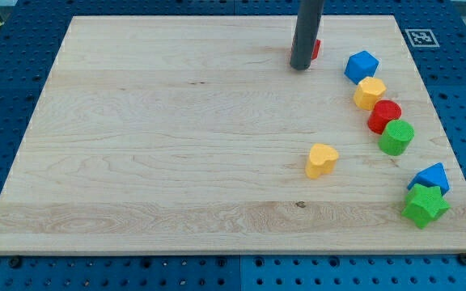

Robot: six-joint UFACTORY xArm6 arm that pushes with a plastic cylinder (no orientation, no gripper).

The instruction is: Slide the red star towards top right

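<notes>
The red star (315, 49) is near the view's top, right of centre on the wooden board (176, 137). Only a small red edge of it shows; the dark rod hides the rest, so its shape cannot be made out. My tip (301, 67) rests on the board directly at the star's left and lower side, touching or nearly touching it.
At the view's right runs a curved line of blocks: blue cube (362, 66), yellow hexagon (370, 93), red cylinder (385, 116), green cylinder (396, 137). A yellow heart (321, 160) lies lower centre-right. A blue block (431, 177) and green star (425, 205) sit at bottom right.
</notes>
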